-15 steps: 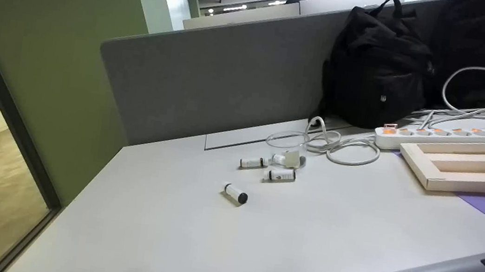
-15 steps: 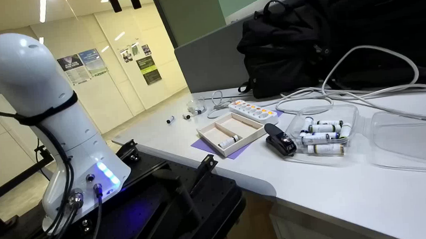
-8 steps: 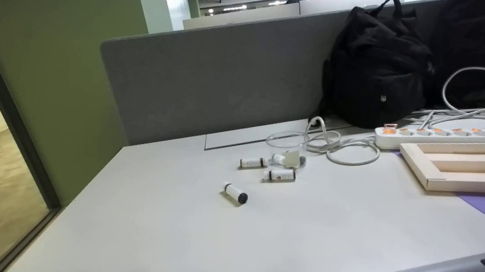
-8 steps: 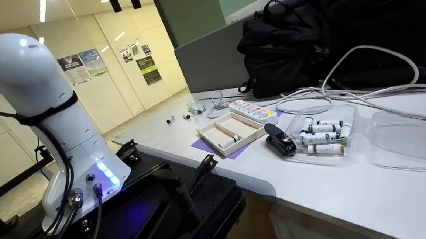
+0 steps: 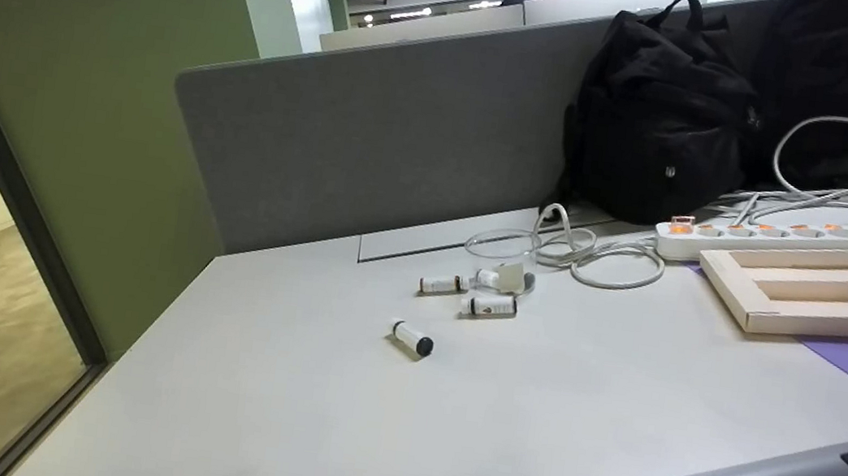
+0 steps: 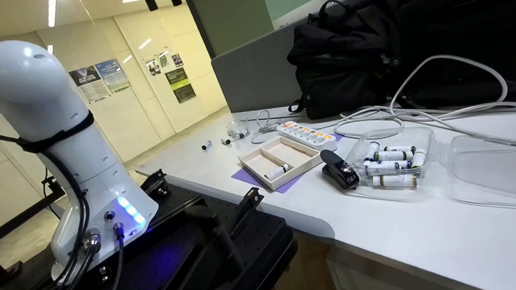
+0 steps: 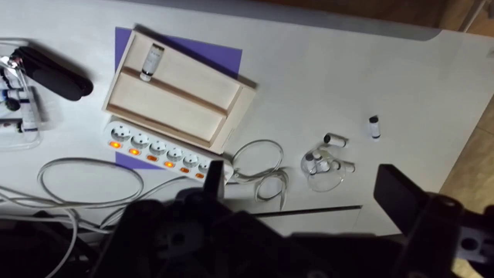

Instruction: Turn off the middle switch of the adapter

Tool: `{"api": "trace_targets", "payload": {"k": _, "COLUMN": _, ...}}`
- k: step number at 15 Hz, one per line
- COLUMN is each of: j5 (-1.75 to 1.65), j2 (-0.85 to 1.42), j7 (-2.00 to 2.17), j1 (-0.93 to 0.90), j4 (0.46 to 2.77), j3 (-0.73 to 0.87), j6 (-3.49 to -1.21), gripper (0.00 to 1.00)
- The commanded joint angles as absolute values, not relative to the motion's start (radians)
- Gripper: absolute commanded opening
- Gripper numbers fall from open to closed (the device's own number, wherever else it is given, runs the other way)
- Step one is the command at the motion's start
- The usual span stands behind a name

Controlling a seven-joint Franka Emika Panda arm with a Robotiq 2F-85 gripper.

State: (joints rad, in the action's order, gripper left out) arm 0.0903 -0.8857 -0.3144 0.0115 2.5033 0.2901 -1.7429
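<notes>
Wrist view: shows hand (image 7: pixel 300 172) spread wide, fingers (image 7: pixel 398 197) well apart, above counter (image 7: pixel 289 77). Left of hand, as seen, shows adapter (image 7: pixel 162 154), white and flat, near end hidden behind the finger on that side. Carries switches (image 7: pixel 152 158) in a row, six in sight, orange, uneven in glow. Further out from hand, just past adapter, shows pale wooden tray (image 7: pixel 166 104) over purple sheet (image 7: pixel 220 56), with single vial (image 7: pixel 151 61) in the compartment away from adapter. Far left of hand, shows black handheld item (image 7: pixel 54 73). Out past the fingertips, between them as seen, shows loose vials (image 7: pixel 374 127).

In an exterior view: shows hand at top edge, tips down, high over counter, well apart from adapter. Left of hand, shows white arm (image 6: pixel 25 83). Right of hand and lower, shows adapter behind tray, then see-through box (image 6: pixel 392 136) holding several vials, with lid (image 6: pixel 497 170) laid out further right; also shows black backpack (image 6: pixel 342 63).

In an exterior view: lower than hand, shows adapter on counter with cable coil (image 5: pixel 618 286) just beside one end.
</notes>
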Motion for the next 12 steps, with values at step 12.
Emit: {"api": "trace_targets", "payload": {"k": 12, "j5": 0.211, "j2": -0.377, "j7": -0.471, "j1": 0.039, "j4": 2.276, "j3": 0.388, "j6": -2.187, "gripper": 1.00}}
